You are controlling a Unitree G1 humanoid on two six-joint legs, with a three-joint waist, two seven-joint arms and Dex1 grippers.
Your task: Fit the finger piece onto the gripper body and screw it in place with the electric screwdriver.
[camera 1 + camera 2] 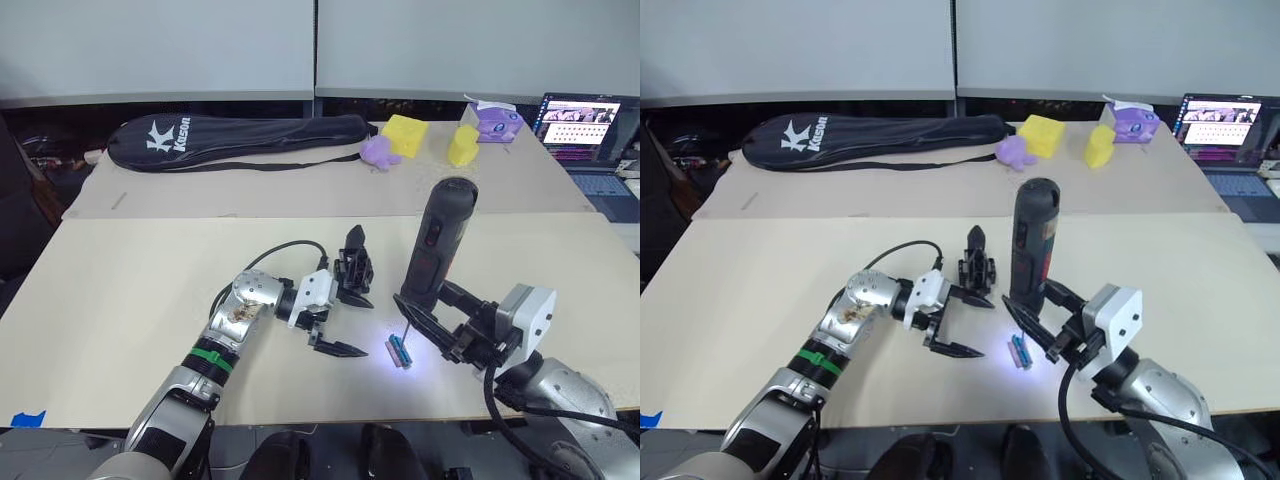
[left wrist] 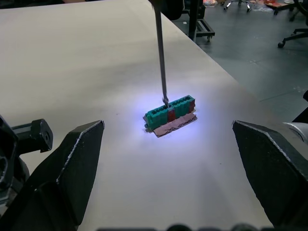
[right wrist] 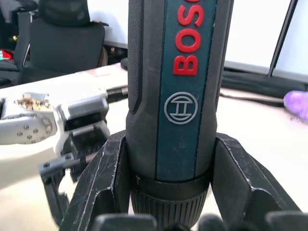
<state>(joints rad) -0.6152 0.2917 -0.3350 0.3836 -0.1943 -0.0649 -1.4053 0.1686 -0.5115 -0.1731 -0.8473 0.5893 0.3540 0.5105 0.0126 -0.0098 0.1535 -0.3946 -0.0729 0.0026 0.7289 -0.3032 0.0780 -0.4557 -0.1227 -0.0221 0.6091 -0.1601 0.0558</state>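
R hand (image 1: 432, 322) is clenched round the electric screwdriver (image 1: 437, 245), held upright w/ its bit pointing down, tip touching the small green-and-brown piece (image 2: 171, 113) lying on the surface (image 1: 130, 300) just below and inboard of that hand (lit by a bluish glow). L hand (image 1: 338, 318) is released, fingers spread wide and holding nothing, w/ the gripper body (image 1: 355, 268) standing on the surface just beyond its far finger, between the two hands.

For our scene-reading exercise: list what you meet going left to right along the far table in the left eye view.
Black racket bag → purple toy → yellow block → smaller yellow piece → purple box → laptop.
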